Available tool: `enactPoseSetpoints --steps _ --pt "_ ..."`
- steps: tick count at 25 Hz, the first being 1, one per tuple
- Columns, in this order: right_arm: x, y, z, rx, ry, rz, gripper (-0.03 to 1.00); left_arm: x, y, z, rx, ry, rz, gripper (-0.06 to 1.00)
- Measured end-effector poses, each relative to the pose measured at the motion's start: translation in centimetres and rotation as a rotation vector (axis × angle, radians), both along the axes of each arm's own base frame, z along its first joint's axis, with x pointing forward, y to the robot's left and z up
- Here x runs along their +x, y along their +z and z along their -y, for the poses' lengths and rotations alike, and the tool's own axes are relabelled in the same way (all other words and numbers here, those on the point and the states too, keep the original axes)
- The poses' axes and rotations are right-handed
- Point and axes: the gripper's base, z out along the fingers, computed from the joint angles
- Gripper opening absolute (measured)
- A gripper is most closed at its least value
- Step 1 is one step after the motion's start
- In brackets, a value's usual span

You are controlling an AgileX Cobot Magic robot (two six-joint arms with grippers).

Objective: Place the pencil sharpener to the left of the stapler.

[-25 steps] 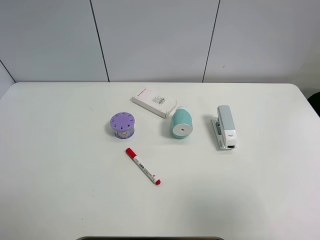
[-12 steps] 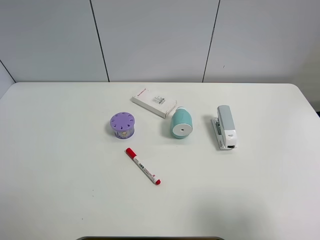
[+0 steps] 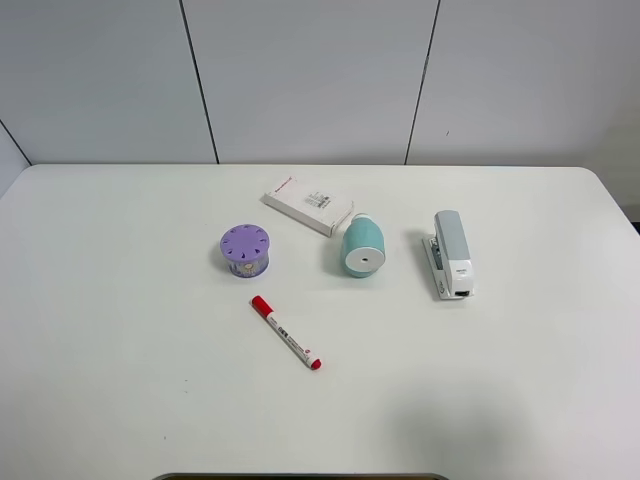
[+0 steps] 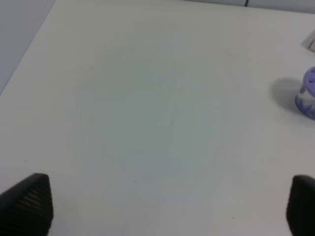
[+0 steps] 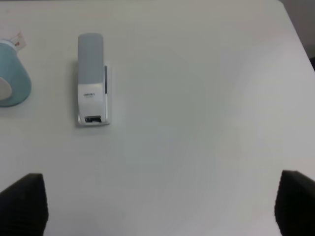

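Note:
The teal pencil sharpener (image 3: 363,247) lies on its side on the white table (image 3: 120,380), white face toward the front. It sits a short gap to the left of the silver-grey stapler (image 3: 451,254). In the right wrist view the stapler (image 5: 91,81) and part of the sharpener (image 5: 12,73) lie far ahead of my right gripper (image 5: 158,206), which is open and holds nothing. My left gripper (image 4: 162,211) is open too, over bare table. Neither gripper shows in the exterior high view.
A purple round holed container (image 3: 245,250) stands left of the sharpener, and its edge shows in the left wrist view (image 4: 309,93). A flat white box (image 3: 308,204) lies behind the sharpener, nearly touching it. A red-capped marker (image 3: 286,333) lies in front.
A dark part at the right edge of the exterior high view one second ago has gone out of the frame. The objects on the table have not moved.

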Motion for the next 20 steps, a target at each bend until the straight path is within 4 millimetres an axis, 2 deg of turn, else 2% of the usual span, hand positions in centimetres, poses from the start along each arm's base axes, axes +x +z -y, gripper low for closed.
enactPoseSetpoints --steps 20 --pt "0.03 0.05 -0.01 -0.013 0.007 0.007 0.90 0.00 0.00 0.00 0.000 0.000 0.000 0.95"
